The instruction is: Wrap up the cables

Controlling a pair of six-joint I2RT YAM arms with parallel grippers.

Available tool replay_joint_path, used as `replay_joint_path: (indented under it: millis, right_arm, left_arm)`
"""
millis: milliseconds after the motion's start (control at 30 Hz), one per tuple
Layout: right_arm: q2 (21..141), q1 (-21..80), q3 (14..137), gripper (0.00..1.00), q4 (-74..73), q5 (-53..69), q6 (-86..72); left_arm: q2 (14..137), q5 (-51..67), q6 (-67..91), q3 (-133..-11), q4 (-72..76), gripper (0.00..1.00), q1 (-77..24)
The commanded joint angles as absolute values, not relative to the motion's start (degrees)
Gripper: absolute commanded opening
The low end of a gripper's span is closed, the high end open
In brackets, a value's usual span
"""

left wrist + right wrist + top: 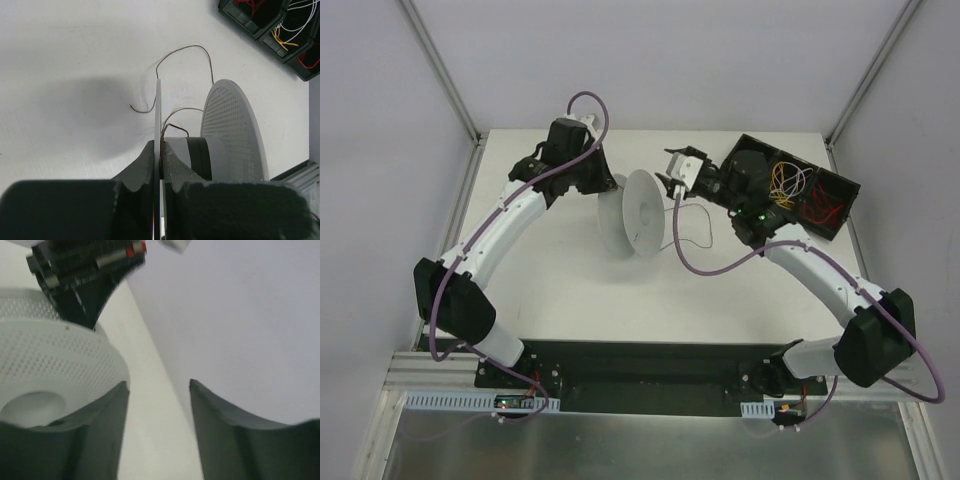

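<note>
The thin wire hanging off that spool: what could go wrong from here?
1. The wire lies loose and curly, so it may snag or tangle rather than wind neatly.
2. The left tool pinches only a thin flange of the spool; it could slip or tilt.
3. The right tool is open and holds nothing, so the wire probably has no tension.

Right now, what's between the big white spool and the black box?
The right arm's fingers and a loose loop of thin cable; the top view shows both.

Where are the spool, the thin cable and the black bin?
spool [643,211], top external view, flange centre.
thin cable [186,48], left wrist view, arching loop's top.
black bin [753,158], top external view, bare left compartment.
</note>
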State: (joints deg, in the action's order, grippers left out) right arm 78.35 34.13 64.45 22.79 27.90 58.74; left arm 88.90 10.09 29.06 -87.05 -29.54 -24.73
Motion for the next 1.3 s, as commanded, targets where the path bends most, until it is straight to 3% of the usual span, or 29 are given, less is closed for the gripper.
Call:
replay_joint_path:
  millis: [0,100,267,433,900,1067,1167,1267]
  right_arm:
    - [73.75,28.84,65.84,0.62,8.39,29.97,54.06]
    - [72.42,23.49,61.36,0.81,0.73,33.3,55.35]
    - [78.11,15.31,62.11,0.91,-19.89,42.86,64.93]
    - [95.68,14.76,80.56,0.85,-41.73,46.58,63.14]
    - [117.67,21.44,93.94,0.84,-39.82,31.57,46.25]
    - [124.44,21.8,102.81,0.83,-45.42,27.95,43.69]
    - [128.31,22.23,107.57,0.79,-50.26,26.9,42.98]
    - [131.21,22.32,110.82,0.67,-54.57,27.51,42.28]
  left_arm:
    - [83.33,9.59,22.43,-85.79,-22.25,0.0,-23.82]
    - [83.14,10.18,20.74,-84.9,-21.18,0.0,-21.89]
    - [84.29,16.08,20.57,-83.59,-20.05,0.0,-20.04]
    - [84.55,18.28,22.05,-81.57,-17.49,0.0,-19.43]
    - [84.73,21.09,25.4,-83.93,-15.73,0.0,-17.05]
    - [84.2,22.41,27.24,-84.37,-15.21,0.0,-15.56]
    - [84.29,23.46,28.04,-85.16,-14.77,0.0,-14.77]
    - [84.02,23.9,28.91,-85.52,-13.98,0.0,-13.98]
